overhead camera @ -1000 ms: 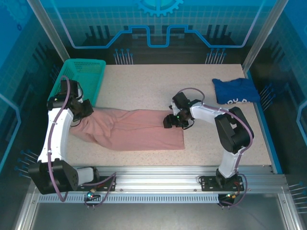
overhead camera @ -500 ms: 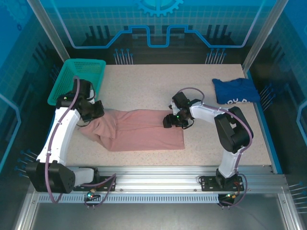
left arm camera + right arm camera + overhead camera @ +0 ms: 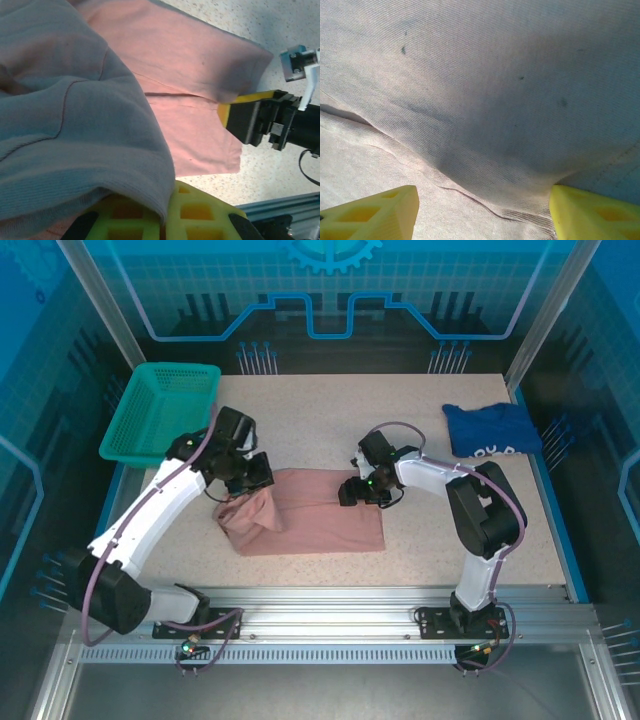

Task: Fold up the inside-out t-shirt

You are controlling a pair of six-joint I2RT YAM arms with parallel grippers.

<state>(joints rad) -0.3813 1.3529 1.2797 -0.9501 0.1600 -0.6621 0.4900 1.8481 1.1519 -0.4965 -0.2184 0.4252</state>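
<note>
The left gripper [image 3: 249, 479], clamped on the left end of the inside-out t-shirt [image 3: 325, 525], has swept rightward, doubling the pink cloth over itself on the table [image 3: 330, 420], while the right gripper [image 3: 351, 493], jaws apart, pins its upper right edge, so the fold seems about half done.

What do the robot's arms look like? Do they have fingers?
The left arm and right arm are smooth white tubes with chunky black joints. A thin purple cable loops along each. A tiny green light glows near the right wrist. Each arm ends in two blocky yellow fingers with square holes, like waffles.
</note>
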